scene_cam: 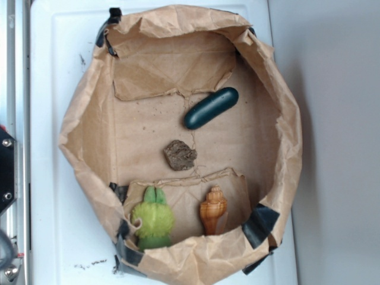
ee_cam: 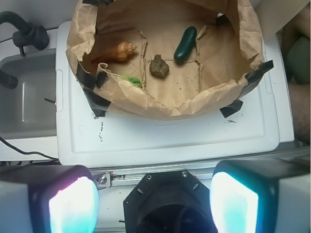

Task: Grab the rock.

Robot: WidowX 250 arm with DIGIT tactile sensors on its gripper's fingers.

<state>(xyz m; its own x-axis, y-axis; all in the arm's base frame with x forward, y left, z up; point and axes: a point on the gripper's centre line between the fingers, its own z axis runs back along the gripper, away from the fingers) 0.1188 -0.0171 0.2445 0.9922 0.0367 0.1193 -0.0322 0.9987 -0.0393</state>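
Spread wide and empty, my end effector (ee_cam: 153,199) hung far from the rock (ee_cam: 159,66) inside the paper-lined bin (ee_cam: 160,104).

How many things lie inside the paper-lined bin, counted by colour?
Green: 2, the cucumber-shaped thing and the plush
Dark brown: 1, the rock
Orange-brown: 1, the seashell
Total: 4

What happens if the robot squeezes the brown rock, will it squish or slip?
Probably no squish: the rock looks hard and lumpy. Its grainy, pitted surface should grip rather than slip. Being irregular, it likely won't roll away, though it might shift on the crumpled paper bag.
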